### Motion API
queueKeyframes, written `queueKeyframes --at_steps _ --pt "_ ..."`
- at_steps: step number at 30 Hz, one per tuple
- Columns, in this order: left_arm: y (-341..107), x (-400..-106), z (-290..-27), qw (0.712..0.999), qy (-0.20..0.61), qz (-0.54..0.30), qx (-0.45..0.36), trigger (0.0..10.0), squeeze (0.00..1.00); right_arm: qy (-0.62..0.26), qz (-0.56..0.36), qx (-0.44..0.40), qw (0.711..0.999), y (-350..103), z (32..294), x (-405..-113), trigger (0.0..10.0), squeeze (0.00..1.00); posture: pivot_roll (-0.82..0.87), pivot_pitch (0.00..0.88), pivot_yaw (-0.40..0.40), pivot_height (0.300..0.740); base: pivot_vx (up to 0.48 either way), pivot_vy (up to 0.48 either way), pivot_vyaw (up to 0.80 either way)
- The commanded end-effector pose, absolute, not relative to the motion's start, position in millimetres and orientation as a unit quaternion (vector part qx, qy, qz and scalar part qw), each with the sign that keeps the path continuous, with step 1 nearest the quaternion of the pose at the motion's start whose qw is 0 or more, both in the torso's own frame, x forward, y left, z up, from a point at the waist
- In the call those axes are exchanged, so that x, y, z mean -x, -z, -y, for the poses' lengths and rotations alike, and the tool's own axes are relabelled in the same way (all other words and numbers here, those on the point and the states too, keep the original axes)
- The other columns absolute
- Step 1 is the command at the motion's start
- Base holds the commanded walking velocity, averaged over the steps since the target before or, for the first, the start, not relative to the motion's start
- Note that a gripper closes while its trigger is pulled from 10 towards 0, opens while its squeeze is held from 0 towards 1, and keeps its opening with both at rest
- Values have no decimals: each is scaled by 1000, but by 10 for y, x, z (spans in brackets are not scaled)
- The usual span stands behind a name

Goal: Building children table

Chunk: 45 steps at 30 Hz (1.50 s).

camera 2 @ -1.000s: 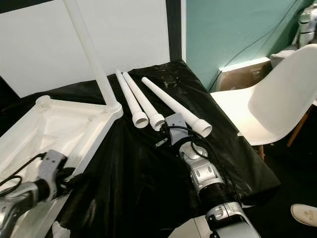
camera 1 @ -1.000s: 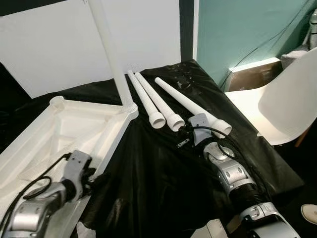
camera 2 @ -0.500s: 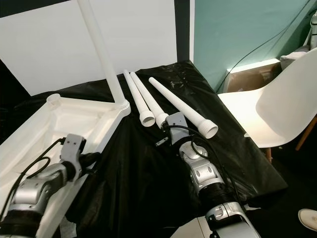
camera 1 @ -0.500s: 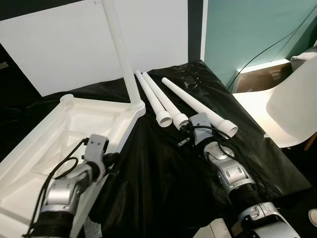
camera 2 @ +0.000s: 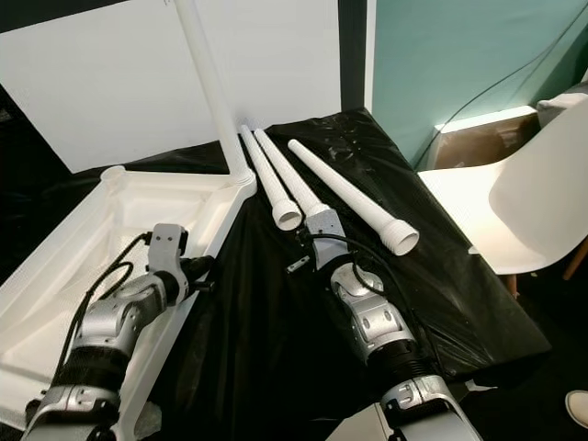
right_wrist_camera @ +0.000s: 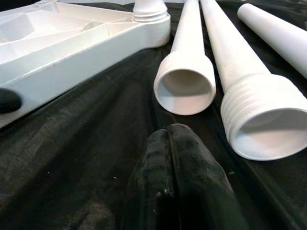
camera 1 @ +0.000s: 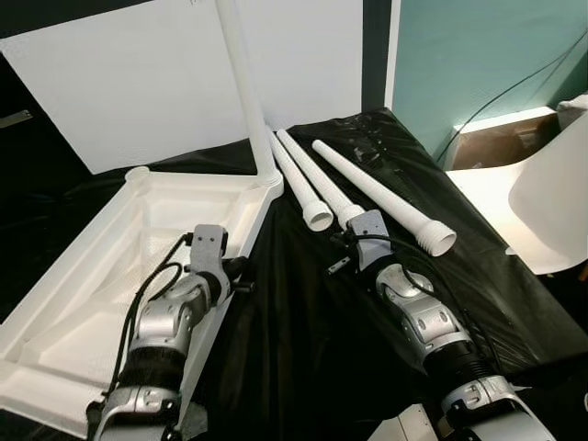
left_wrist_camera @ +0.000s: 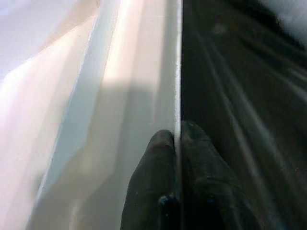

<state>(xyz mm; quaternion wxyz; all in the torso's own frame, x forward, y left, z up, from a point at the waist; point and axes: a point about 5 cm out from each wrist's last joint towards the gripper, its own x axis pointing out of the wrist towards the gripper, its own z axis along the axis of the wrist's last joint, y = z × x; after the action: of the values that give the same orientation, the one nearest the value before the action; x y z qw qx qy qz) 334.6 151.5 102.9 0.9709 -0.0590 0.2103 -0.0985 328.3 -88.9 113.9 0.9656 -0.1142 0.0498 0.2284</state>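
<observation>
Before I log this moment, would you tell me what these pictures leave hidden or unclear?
- Upright leg: its top is cut off by the upper edge of both eye views.
- Middle loose leg: the right arm's wrist block covers its threaded end in the eye views.
- Tabletop: the left tool and arm cover part of its rim.
- Chair: cut off by the right edge.

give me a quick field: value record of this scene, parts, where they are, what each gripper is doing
surface: black cloth
tabletop: white, upside down, on the robot's left
fitted leg: one, upright in the far corner socket
loose legs: three, lying side by side on the cloth, open ends toward the robot
left gripper: shut, fingers pressed on the tabletop's right rim
right gripper: shut, resting on the cloth just short of the loose legs' open ends
nearby: white chair on the right
</observation>
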Motion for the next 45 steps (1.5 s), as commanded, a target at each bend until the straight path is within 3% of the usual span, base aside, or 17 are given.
queueKeyframes --at_steps 1,5,6,7,8,12,13,14,23,33,34,35,36,37,40,41,45 --pt "-1048 -3389 -1599 980 22 -185 75 0 0 -231 -51 112 965 -1128 866 -3263 10000 0 -74 0 117 740 0 0 0" --pt "-1076 -3431 -1564 981 10 -176 83 0 0 -229 -51 113 965 -1132 877 -3264 10000 0 -78 0 117 740 0 0 0" --pt "-1082 -3430 -1535 982 16 -171 82 6745 835 -228 -51 114 966 -1133 884 -3265 10000 0 -83 0 119 740 0 0 0" --pt "-1082 -3430 -1535 982 16 -171 82 6745 835 -228 -51 114 966 -1133 884 -3265 10000 0 -83 0 119 740 0 0 0" --pt "-1080 -3419 -1510 982 26 -169 82 10000 1000 -228 -50 114 966 -1135 890 -3265 10000 0 -84 0 118 740 0 0 0" --pt "-1099 -3393 -1436 983 63 -158 70 10000 1000 -227 -50 115 966 -1135 899 -3261 10000 0 -82 0 116 740 0 0 0" --pt "-1158 -3381 -1379 983 92 -140 75 10000 580 -227 -51 115 966 -1133 902 -3256 10000 0 -79 0 114 740 0 0 0" --pt "-1249 -3351 -1314 981 135 -113 81 10000 0 -228 -51 115 965 -1129 901 -3251 10000 0 -77 0 113 740 0 0 0" --pt "-1557 -3021 -1336 940 324 -42 96 10000 0 -230 -53 116 965 -1118 898 -3238 10000 0 -75 0 111 740 0 0 0" --pt "-1487 -2743 -1731 915 392 -78 47 10000 0 -232 -56 116 964 -1101 886 -3228 10000 0 -69 0 106 740 0 0 0" --pt "-1449 -2701 -1875 914 393 -94 32 10000 55 -234 -56 116 964 -1101 871 -3226 10000 0 -63 0 104 740 0 0 0" --pt "-1440 -2699 -1939 915 390 -97 25 10000 373 -235 -56 116 963 -1100 867 -3225 10000 0 -63 0 104 740 0 0 0" --pt "-1440 -2699 -1939 915 390 -97 25 10000 373 -235 -56 116 963 -1100 867 -3225 10000 0 -63 0 104 740 0 0 0" --pt "-1429 -2701 -1993 917 386 -102 18 10000 702 -236 -56 116 963 -1099 865 -3224 10000 0 -63 0 103 740 0 0 0" --pt "-1421 -2699 -2031 916 386 -107 14 10000 702 -236 -56 116 963 -1099 864 -3223 10000 0 -63 0 103 740 0 0 0" --pt "-1396 -2681 -2081 912 392 -118 8 10000 1000 -237 -56 116 963 -1099 863 -3222 10000 0 -65 0 103 740 0 0 0" --pt "-1351 -2608 -2177 899 416 -136 4 10000 1000 -236 -56 116 963 -1101 866 -3218 10000 0 -72 0 106 740 0 0 0"
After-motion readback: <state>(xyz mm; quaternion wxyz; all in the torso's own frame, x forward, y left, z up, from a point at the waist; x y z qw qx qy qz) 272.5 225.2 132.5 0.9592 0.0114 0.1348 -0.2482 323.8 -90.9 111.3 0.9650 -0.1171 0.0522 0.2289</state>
